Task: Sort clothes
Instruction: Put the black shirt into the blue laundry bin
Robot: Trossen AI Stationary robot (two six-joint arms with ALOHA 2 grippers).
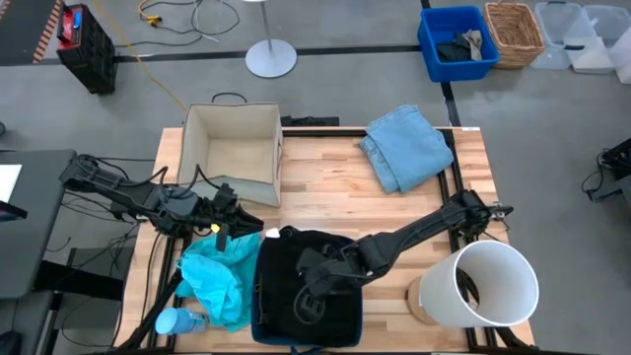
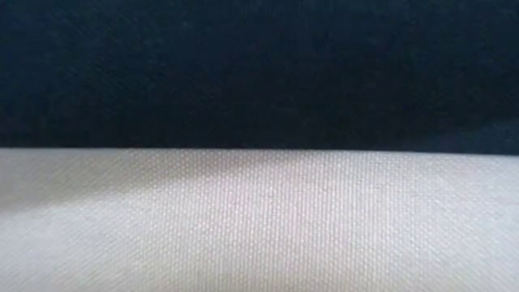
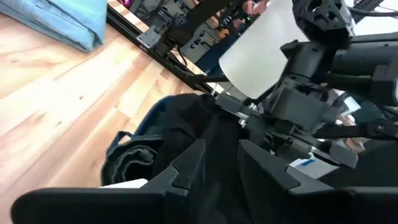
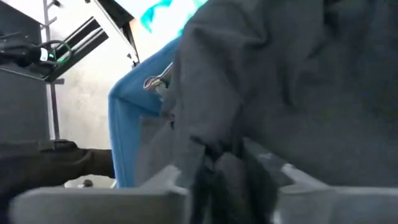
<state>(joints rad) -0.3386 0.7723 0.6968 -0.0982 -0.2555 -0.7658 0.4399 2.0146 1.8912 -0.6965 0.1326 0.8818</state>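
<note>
A black garment lies bunched on a dark blue container at the table's near middle. My right gripper reaches in from the right and is shut on the garment. A bright teal garment lies heaped at the near left. My left gripper hangs open and empty just beyond the teal heap's far edge, pointing toward the black garment. A light blue denim garment lies folded at the far right. The charcoal denim garment is not to be made out. My right gripper pinches a bunched fold of the black garment between its two fingers. The fingers come slanting down from the table's right. The rest of the garment lies slack on the blue container.
An open beige fabric bin stands at the far left. A white round bin lies at the near right corner. A light blue bottle lies at the near left. Dark and pale cloth close up fills the low view.
</note>
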